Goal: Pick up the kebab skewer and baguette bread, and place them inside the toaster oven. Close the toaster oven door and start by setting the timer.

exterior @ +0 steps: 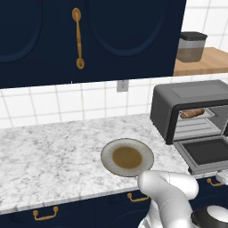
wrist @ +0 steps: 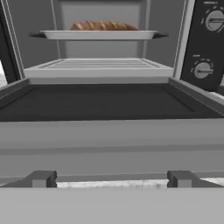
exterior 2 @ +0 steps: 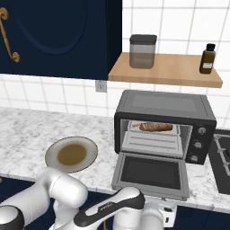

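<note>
Gripper [wrist: 111, 178] hangs wide open, holding nothing, just before the lowered door [wrist: 109, 105]; baguette [wrist: 104, 26] lies on the oven [exterior 2: 164, 108] rack.

Marble counter [exterior: 53, 151], plate [exterior: 127, 157], toaster oven [exterior 2: 164, 123] on it

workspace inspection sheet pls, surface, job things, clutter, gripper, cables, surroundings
surface: marble counter, plate bare of food
job's things: toaster oven, door folded down; baguette bread on tray inside; kebab skewer not told apart
clutter: canister, brown bottle on shelf
grippers: gripper open, low before the door's edge
cables: nothing seen
surroundings: navy cabinets, white tile wall, wall outlet
</note>
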Motion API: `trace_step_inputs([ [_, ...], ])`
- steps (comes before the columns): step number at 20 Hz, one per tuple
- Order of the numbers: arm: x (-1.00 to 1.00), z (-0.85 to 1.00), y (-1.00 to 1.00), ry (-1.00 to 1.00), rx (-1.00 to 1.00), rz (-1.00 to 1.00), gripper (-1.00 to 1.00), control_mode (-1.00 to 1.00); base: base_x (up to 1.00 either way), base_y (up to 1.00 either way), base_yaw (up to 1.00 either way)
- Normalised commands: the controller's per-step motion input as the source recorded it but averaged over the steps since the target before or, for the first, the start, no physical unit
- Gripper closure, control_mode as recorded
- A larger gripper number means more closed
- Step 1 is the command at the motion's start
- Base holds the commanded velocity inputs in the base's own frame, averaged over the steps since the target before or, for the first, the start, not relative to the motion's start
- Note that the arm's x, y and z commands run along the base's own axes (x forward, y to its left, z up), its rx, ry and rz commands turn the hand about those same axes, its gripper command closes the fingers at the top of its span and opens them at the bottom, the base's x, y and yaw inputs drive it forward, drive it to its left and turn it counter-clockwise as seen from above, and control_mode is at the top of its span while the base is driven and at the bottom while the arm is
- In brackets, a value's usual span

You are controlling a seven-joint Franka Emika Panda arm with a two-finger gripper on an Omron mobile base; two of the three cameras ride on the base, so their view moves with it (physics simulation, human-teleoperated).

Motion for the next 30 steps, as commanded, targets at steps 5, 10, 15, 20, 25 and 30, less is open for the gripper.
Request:
trace_step_inputs([
  [5,0.01,-0.13,0.0,0.0,0.0,0.0,-1.0,-1.0,0.0,0.0,0.0],
  [10,0.09,-0.02,0.01,0.0,0.0,0.0,-1.0,-1.0,0.0,0.0,0.0],
  [15,0.07,-0.03,0.01,0.0,0.0,0.0,-1.0,-1.0,0.0,0.0,0.0],
  [20,0.0,-0.09,0.01,0.0,0.0,0.0,-1.0,-1.0,0.0,0.0,0.0],
  [25,0.07,-0.01,0.03,0.0,0.0,0.0,-1.0,-1.0,0.0,0.0,0.0],
  [30,0.07,0.0,0.05,0.0,0.0,0.0,-1.0,-1.0,0.0,0.0,0.0],
])
